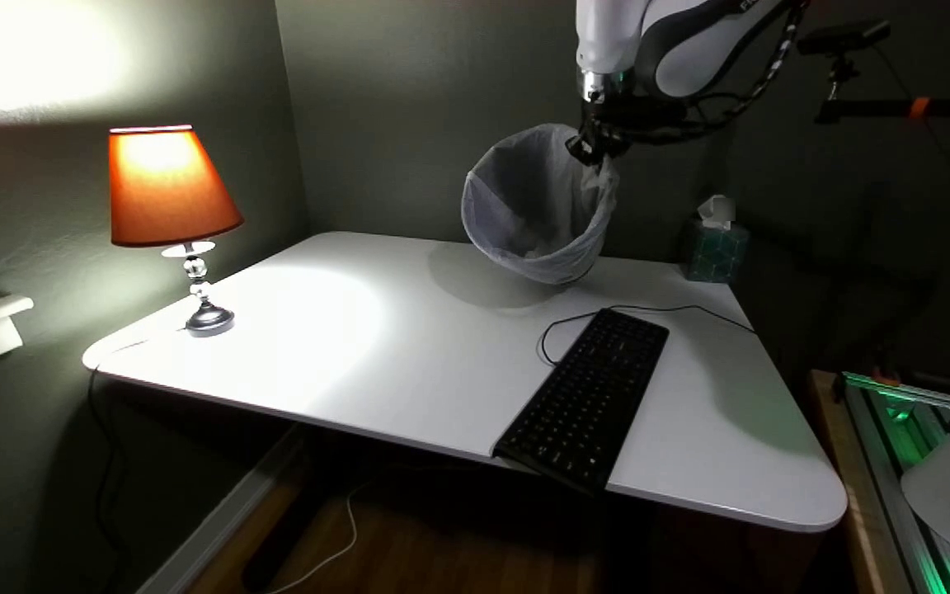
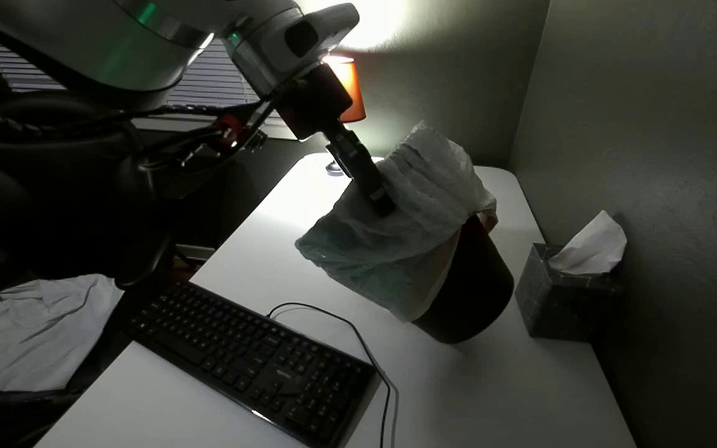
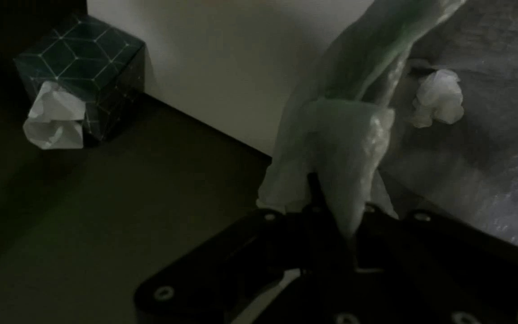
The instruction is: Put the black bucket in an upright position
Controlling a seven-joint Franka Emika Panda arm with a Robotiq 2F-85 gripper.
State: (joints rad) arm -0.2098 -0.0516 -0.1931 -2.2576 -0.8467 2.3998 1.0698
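The black bucket (image 1: 537,198) is tilted over the white table, its mouth turned sideways, in both exterior views. A white plastic bag lines it and folds over its rim. Its dark body (image 2: 470,286) shows below the bag. In the wrist view its lined inside (image 3: 488,162) fills the right, with a crumpled white piece in it. My gripper (image 1: 596,150) is at the bucket's rim, shut on the bagged edge; its fingers press on the bag (image 2: 383,202), also in the wrist view (image 3: 331,220). I cannot tell whether the bucket's bottom touches the table.
A black keyboard (image 1: 586,396) with a cable lies at the table's (image 1: 409,330) front edge. A tissue box (image 1: 717,250) stands by the back wall near the bucket. A lit lamp (image 1: 166,190) with an orange shade stands at the table's far side.
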